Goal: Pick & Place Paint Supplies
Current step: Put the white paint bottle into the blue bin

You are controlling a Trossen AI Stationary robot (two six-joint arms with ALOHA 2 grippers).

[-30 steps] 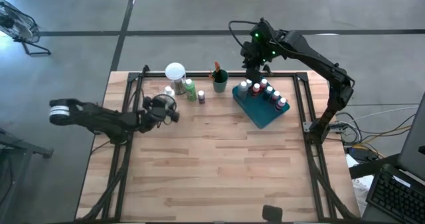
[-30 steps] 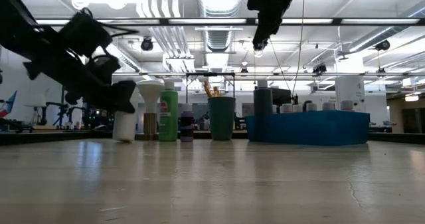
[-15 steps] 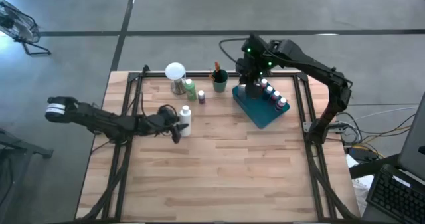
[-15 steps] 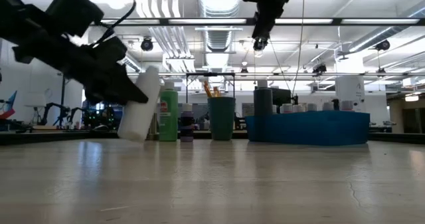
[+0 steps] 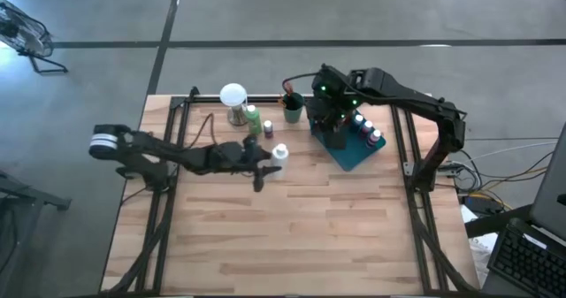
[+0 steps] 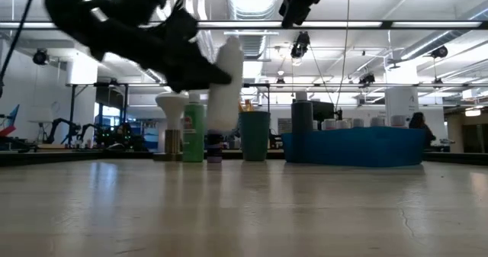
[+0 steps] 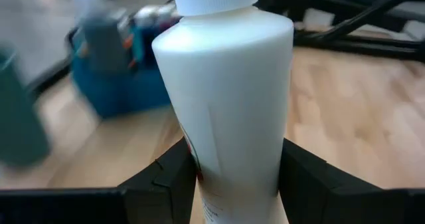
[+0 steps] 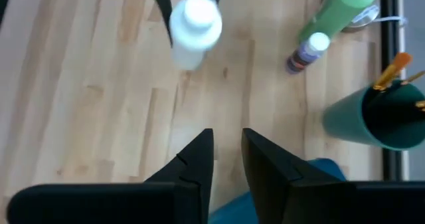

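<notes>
From above, the left gripper grips a white bottle over the table; the tray holds capped bottles. Low view: the bottle hangs lifted. Right wrist: the right gripper has a narrow gap and holds nothing; the cup holds brushes.

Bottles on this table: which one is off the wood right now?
The tall white bottle, clamped in the left tool and carried above the boards; the green bottle and small purple bottle stand.

A large white bottle with a white cap hangs tilted above the surface. A green bottle and a small purple one stand upright nearby.
</notes>
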